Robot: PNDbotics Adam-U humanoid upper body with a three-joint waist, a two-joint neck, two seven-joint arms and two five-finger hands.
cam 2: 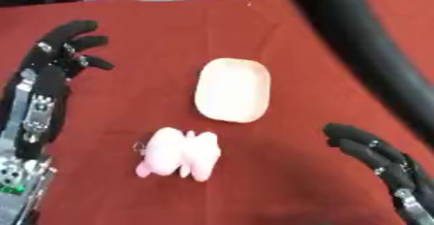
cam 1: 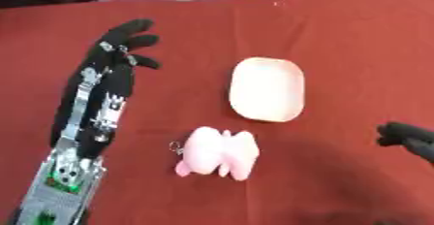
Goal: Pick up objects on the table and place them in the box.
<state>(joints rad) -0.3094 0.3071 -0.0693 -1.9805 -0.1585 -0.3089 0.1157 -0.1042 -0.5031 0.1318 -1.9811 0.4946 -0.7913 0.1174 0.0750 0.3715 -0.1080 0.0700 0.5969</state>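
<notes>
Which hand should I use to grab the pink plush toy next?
Probably the right hand: it hangs open level with the pink plush toy, fingers pointing toward it across bare red cloth. The left hand is open too, but reaches farther up the table, past the toy.

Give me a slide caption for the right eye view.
Both hands, left and right, hover open beside a pink plush toy and pale rounded square box on the red tablecloth.

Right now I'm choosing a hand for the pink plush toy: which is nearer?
Right. The right hand sits open just right of the pink plush toy; the left hand hovers open further off, up-left.
</notes>
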